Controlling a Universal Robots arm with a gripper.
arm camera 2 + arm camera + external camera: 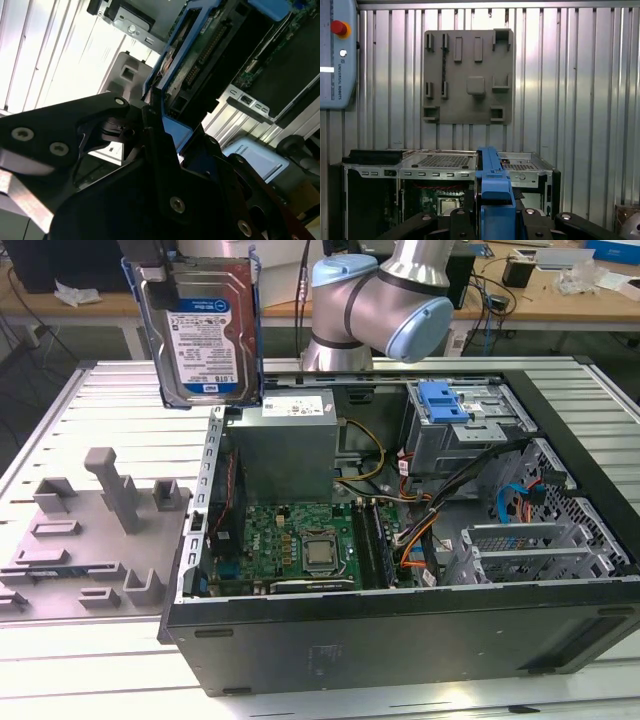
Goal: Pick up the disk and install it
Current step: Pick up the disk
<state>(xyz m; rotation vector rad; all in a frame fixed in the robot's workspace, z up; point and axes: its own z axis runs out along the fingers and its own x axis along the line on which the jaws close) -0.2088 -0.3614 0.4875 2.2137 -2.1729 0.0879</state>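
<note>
Disk held clear above the open computer case.
The disk is clamped by its blue bracket in the hand, which is closed on it. It hangs upright, label outward, over the case's edge at the exterior view's left. A firm clamp and a squarely held disk are judged necessary, so that cables inside the case are not snagged.

A pale counter of ribbed metal slats fills the foreground of the exterior view, its grooves running across. Behind it stands a row of light wooden desks strewn with cables and crumpled white paper. The light is even and bright; in the second wrist view the slats glare nearly white.
</note>
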